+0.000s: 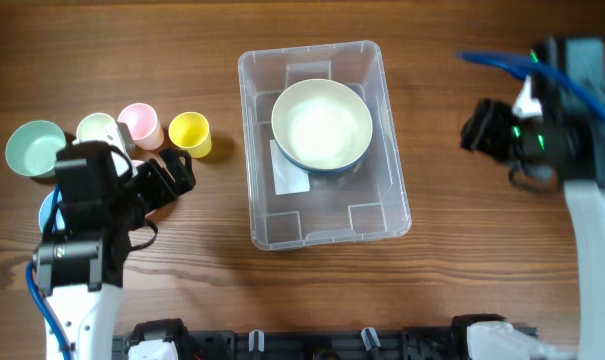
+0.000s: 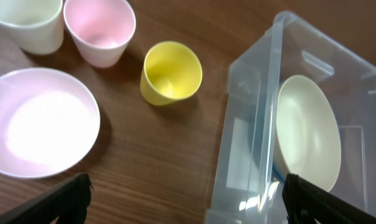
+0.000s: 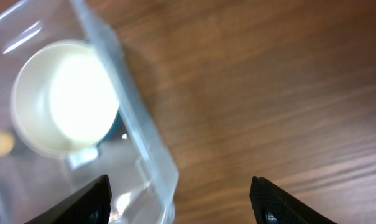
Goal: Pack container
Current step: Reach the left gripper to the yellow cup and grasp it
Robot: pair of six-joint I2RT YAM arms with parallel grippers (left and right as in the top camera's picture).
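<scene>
The clear plastic container (image 1: 395, 190) stands at the table's middle, with a cream bowl (image 1: 322, 127) with a blue outside inside its far half. My left gripper (image 1: 177, 175) is open and empty, left of the container and near the cups. In the left wrist view its fingers (image 2: 188, 199) frame bare wood and the container's near wall (image 2: 250, 124). My right gripper (image 1: 482, 128) is open and empty, to the right of the container. In the right wrist view its fingers (image 3: 181, 199) span the container's corner (image 3: 144, 149) and bare table.
A yellow cup (image 1: 189, 132), a pink cup (image 1: 140, 123) and a cream cup (image 1: 97, 128) stand in a row at the left. A mint bowl (image 1: 35, 146) sits further left. A pink bowl (image 2: 41, 121) lies under my left arm. A blue item (image 1: 47, 210) peeks out beside it.
</scene>
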